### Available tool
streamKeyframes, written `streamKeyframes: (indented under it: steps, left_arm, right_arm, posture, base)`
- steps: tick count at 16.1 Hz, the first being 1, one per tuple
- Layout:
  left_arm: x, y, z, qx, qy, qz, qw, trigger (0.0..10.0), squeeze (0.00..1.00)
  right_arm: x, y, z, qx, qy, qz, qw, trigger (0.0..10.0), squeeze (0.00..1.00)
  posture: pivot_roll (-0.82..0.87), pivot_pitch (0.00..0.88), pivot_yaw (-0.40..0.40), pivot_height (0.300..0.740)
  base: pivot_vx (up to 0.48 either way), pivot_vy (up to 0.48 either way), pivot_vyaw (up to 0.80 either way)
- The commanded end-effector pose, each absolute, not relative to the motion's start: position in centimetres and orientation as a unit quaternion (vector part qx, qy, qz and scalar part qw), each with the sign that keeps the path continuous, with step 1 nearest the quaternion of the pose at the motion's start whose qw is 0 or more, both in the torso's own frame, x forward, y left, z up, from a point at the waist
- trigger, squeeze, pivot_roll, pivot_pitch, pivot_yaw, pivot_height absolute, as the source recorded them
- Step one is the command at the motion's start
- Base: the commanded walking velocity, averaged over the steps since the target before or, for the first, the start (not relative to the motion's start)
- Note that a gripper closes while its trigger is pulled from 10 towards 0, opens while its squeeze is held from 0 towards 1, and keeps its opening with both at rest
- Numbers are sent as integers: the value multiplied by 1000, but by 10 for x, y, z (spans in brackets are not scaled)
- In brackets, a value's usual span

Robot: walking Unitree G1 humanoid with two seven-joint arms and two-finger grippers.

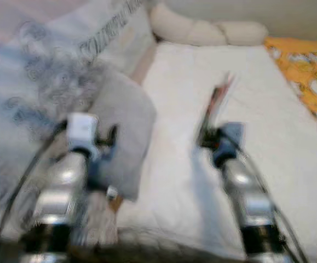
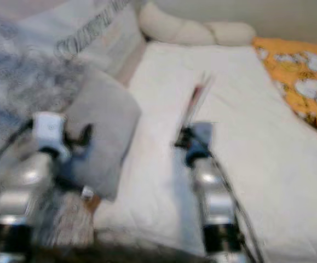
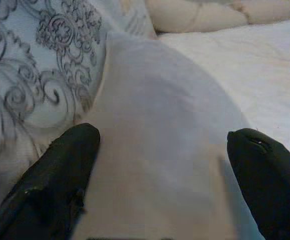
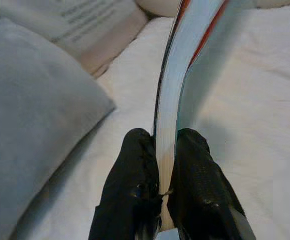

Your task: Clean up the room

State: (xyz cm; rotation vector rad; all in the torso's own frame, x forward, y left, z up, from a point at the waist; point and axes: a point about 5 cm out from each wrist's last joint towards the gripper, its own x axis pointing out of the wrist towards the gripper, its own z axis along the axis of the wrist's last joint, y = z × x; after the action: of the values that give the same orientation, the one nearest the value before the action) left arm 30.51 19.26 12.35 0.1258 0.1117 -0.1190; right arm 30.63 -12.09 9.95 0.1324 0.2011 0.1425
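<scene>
Across the bed, left eye view, blurred: my right gripper is held out over the middle of the white sheet, clamped on a thin book whose long axis runs straight on from the fingers toward the head end; my left gripper sits at the near left edge, just before a grey pillow; a patterned duvet is heaped along the left side, a pale bolster lies across the head end, an orange cover lies along the far right edge.

Right eye view: same layout; the book stands on edge in the right gripper, apart from the sheet below it; I cannot tell its title.

Left wrist view: my left fingers are spread wide apart, holding nothing; the grey pillow lies between and beyond them, and I cannot tell whether they touch it; the duvet's scroll pattern lies to one side.

Right wrist view: my right fingers are pressed together on the book's lower edge, pages showing between red-trimmed covers; the grey pillow lies to the side, well clear.

Judgement: the book is already in the right gripper, so the coming move turns on carrying it off the bed; the left arm is the nearer to the pillow.
</scene>
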Motion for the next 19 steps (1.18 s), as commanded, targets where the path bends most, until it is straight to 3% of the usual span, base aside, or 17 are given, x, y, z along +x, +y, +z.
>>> streamKeyframes:
  steps: [1,4,7,11,17,19]
  left_arm:
    - [306,181,127,60,47,-86,993,10000,98]
    - [300,174,126,87,56,-134,986,10000,90]
    - [289,164,122,106,75,-224,966,10000,90]
    - [278,159,117,104,102,-287,947,10000,98]
    - [270,167,114,112,132,-302,937,10000,98]
    - [267,169,114,117,142,-302,936,10000,102]
  right_arm:
    - [310,-129,112,60,70,63,994,10000,0]
    - [312,-129,112,65,72,71,993,10000,0]
    - [335,-129,115,114,92,88,985,10000,0]
    - [358,-128,108,200,174,140,954,10000,0]
    - [360,-131,89,295,264,175,901,10000,0]
    - [358,-130,84,368,277,187,868,10000,0]
  posture:
    - [-23,0,21,740]
    - [-38,0,40,740]
    - [-36,0,44,740]
    - [-22,0,41,740]
    - [-7,0,33,740]
    - [10,0,27,740]
  base:
    - [0,0,0]
    - [0,0,0]
    - [0,0,0]
    - [0,0,0]
    - [0,0,0]
    - [0,0,0]
